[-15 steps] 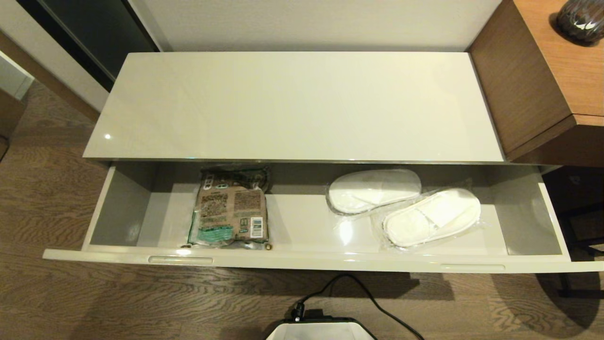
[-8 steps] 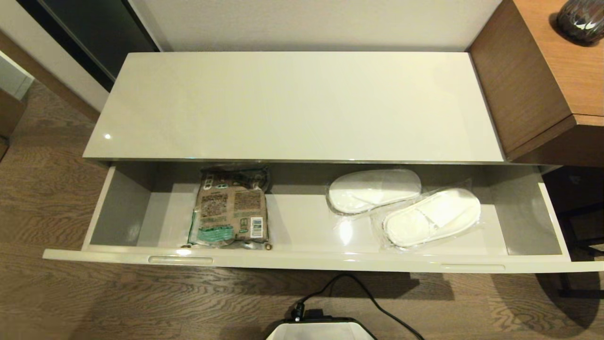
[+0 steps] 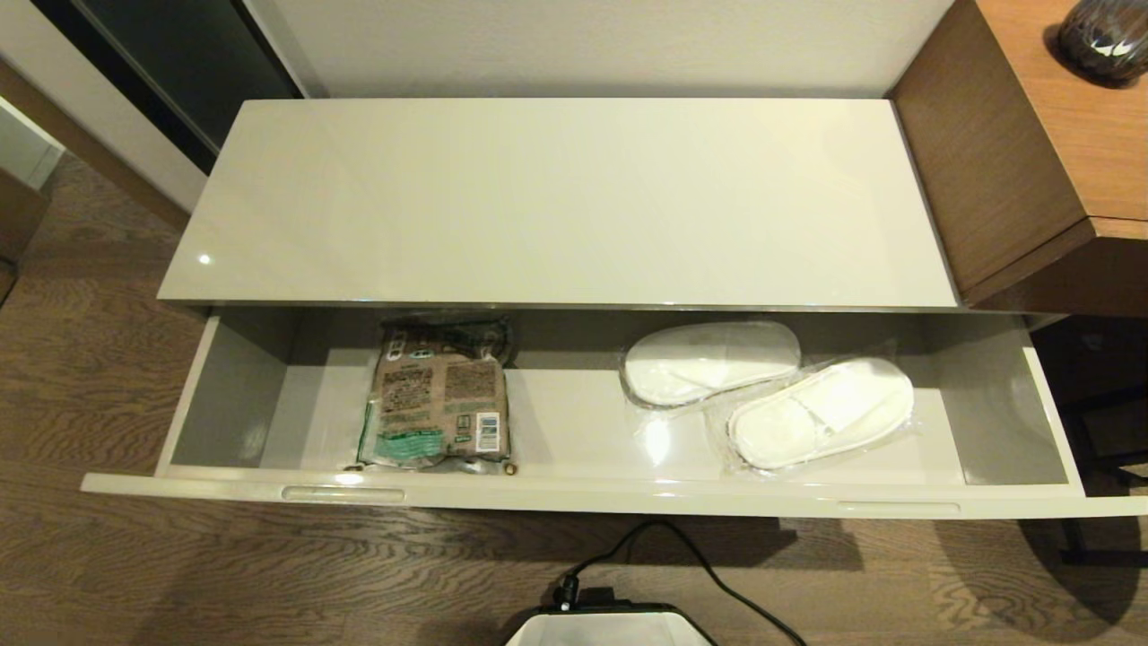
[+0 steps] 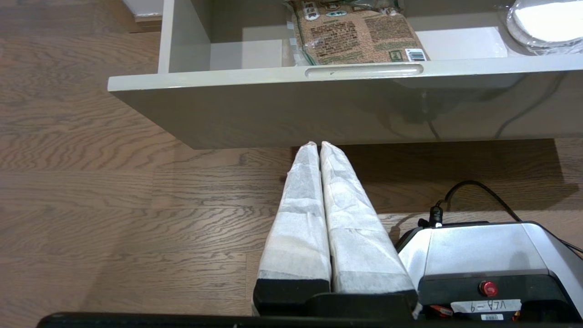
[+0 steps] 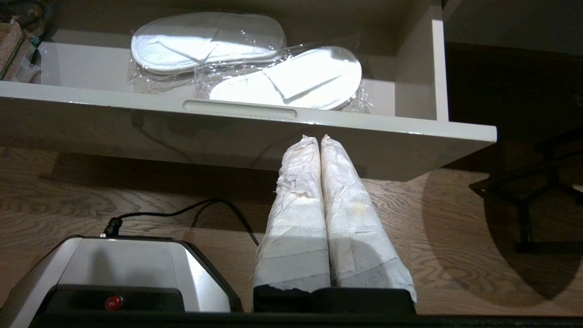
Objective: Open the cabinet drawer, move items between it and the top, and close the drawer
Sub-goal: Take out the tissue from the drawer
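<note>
**Drawer open, both arms parked**

I see the cabinet drawer (image 3: pixel 574 492) pulled fully out below the top (image 3: pixel 556 202). Top is bare. Taking the drawer's front panel as landmark: the pair of white slippers (image 3: pixel 769 395) in clear wrap lies inside just behind it, toward the right end, one slipper further back and the nearer one overlapping its wrap. The brown-and-green printed packet (image 3: pixel 438 404) lies inside left of centre, its near edge touching the panel.

My left end effector (image 4: pixel 319 145) hangs low in front of the panel, near the left handle slot (image 4: pixel 364 71), fingers pressed together, holding nothing. My right end effector (image 5: pixel 319 138) sits likewise below the right handle slot (image 5: pixel 240 110), fingers together, empty. Neither touches the drawer.
</note>
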Controlling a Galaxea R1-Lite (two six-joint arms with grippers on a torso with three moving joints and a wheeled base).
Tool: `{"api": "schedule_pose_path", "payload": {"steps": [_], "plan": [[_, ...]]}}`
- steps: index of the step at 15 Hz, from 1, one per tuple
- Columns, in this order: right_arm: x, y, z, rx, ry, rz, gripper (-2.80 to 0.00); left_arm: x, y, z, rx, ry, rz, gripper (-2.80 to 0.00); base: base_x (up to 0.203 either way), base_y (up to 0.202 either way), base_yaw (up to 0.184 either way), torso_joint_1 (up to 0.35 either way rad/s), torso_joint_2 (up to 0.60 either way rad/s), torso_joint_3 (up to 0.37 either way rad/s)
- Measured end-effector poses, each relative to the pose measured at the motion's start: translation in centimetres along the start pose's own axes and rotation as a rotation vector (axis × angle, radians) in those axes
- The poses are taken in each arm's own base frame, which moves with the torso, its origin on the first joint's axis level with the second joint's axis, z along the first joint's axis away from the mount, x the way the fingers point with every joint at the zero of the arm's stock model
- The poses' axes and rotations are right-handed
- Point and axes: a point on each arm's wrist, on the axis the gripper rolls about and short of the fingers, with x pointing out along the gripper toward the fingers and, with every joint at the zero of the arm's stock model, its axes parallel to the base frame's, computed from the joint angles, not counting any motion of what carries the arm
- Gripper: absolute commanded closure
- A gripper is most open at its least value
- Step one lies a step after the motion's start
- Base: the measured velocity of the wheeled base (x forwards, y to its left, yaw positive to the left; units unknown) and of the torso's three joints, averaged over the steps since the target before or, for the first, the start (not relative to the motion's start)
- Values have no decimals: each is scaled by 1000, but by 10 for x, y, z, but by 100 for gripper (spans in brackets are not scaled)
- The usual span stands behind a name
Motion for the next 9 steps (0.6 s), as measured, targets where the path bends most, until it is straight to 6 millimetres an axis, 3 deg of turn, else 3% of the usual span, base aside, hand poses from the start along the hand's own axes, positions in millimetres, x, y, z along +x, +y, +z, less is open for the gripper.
{"api": "schedule_pose_path", "payload": {"steps": [9], "plan": [[0, 0, 0, 0, 0, 0, 0, 0, 0, 0, 0, -1, -1, 0, 0, 0, 0, 0, 0, 0]]}}
